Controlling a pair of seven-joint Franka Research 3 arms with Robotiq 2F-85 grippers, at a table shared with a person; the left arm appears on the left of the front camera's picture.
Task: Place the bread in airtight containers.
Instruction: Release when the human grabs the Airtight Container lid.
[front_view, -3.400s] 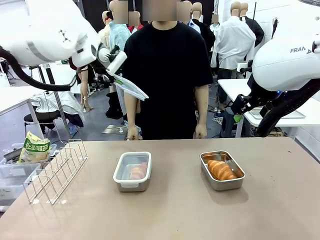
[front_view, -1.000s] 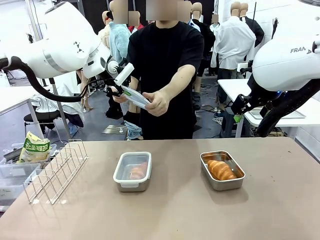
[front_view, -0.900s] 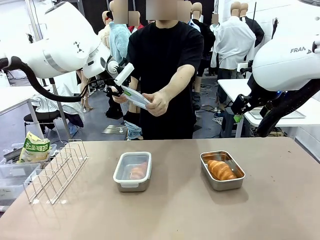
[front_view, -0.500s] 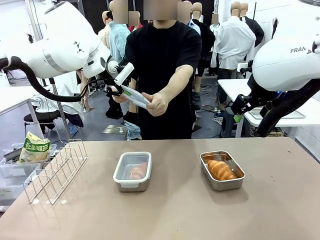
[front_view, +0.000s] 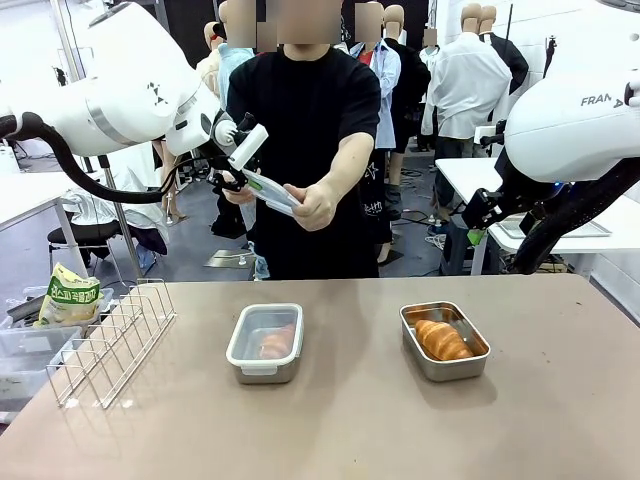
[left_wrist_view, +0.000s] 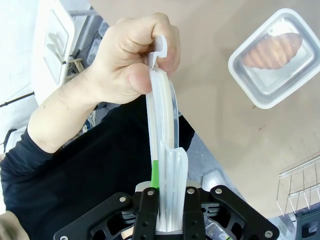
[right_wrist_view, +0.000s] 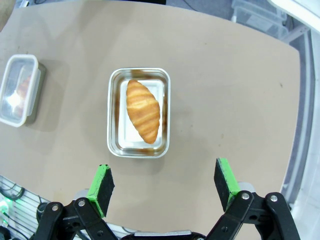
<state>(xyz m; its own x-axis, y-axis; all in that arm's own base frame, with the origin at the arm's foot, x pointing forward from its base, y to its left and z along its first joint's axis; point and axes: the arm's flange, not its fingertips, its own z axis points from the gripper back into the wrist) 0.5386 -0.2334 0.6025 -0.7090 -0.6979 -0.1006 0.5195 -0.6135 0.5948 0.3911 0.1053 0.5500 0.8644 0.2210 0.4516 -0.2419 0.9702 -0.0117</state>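
A golden-brown crescent croissant (right_wrist_view: 143, 111) lies in the open rectangular stainless-steel tub (front_view: 444, 342) on the right part of the brown table (front_view: 350, 430); its long axis follows the long side of the tub. A second croissant (front_view: 276, 342) is in the other steel tub (front_view: 265, 343), left of centre, which already has its translucent lid on.

The lid that the open tub lacks, a translucent whitish plastic lid (left_wrist_view: 164, 150), is high over the far edge of the table. The left gripper (left_wrist_view: 169, 227) is clamped on one end of it, and the person's hand (left_wrist_view: 131, 60) pinches the opposite end by its tab. So the open tub is down and to the right of this lid.

The right gripper (right_wrist_view: 166, 185) hangs above the open tub with its jaws spread wide and nothing in them. This arm seems the nearer one to the open tub.
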